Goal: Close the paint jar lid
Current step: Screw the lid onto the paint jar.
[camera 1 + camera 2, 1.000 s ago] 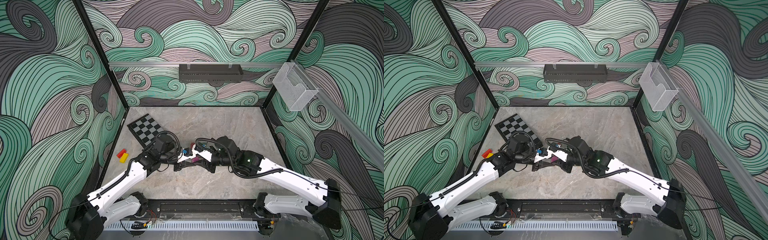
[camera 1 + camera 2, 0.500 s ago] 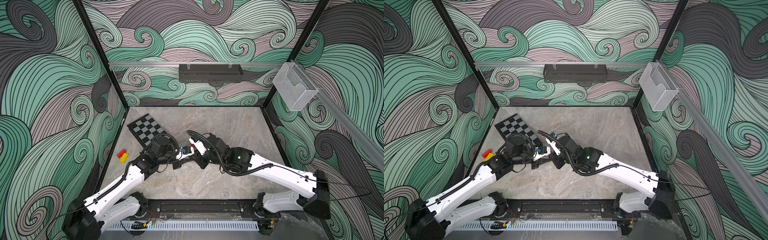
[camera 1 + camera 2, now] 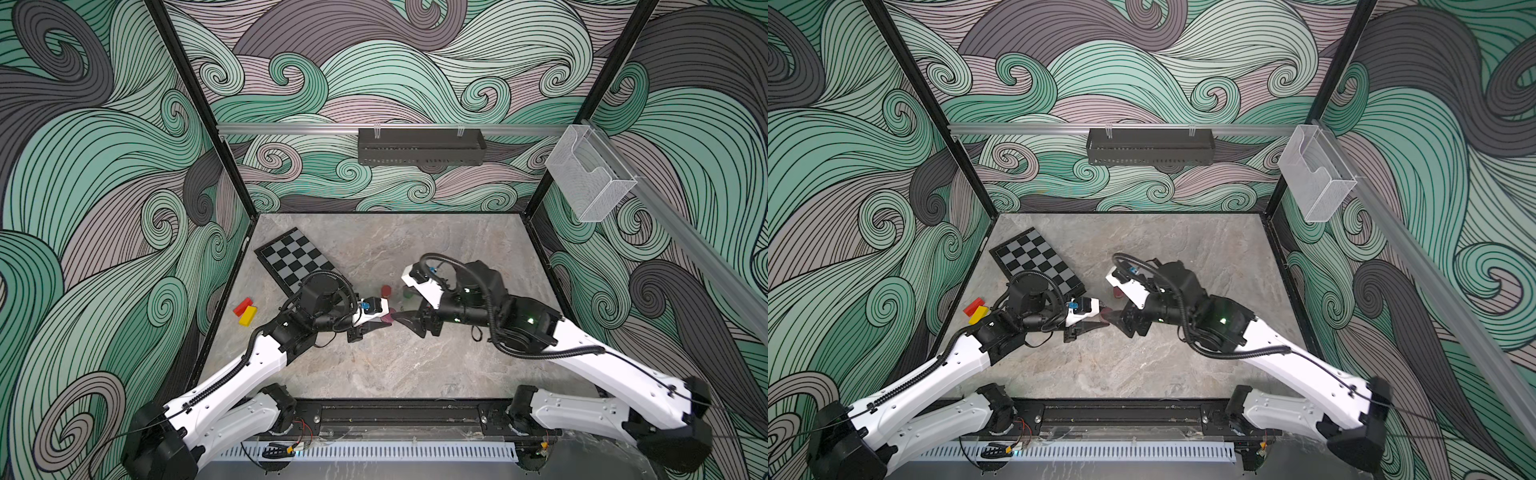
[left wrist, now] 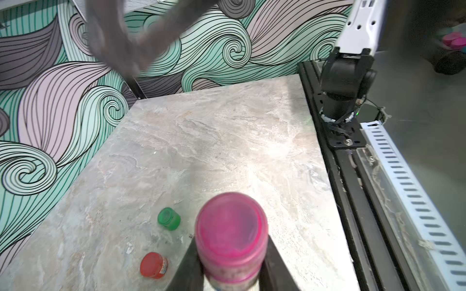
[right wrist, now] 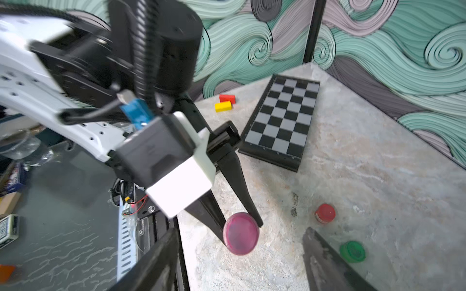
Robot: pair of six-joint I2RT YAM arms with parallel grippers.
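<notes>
**Left jaws clamped on pink jar, right jaws spread and off it**

My left gripper (image 3: 380, 324) is closed on the pink paint jar (image 4: 230, 226), one finger on each side of its body. The pink lid (image 5: 241, 233) sits on the jar's mouth. I can't tell whether it is screwed tight. The lid end points up.

My right jaws are spread wide and hold nothing. In the right wrist view both fingers stand well apart, with the lid seen in the gap between them and neither finger touching it. In both top views the two grippers' tips are close together over the middle of the table (image 3: 415, 365), and the jar (image 3: 1104, 318) is between them.

A red jar (image 5: 325, 213) and a green jar (image 5: 352, 251) stand on the table, lids on, just beyond the grippers. They are near each other but not touching, and no finger is on them.

A chessboard (image 3: 291, 259) lies flat toward the far left corner. A red block (image 3: 242, 306) and a yellow block (image 3: 248, 316) lie side by side near the left wall.
</notes>
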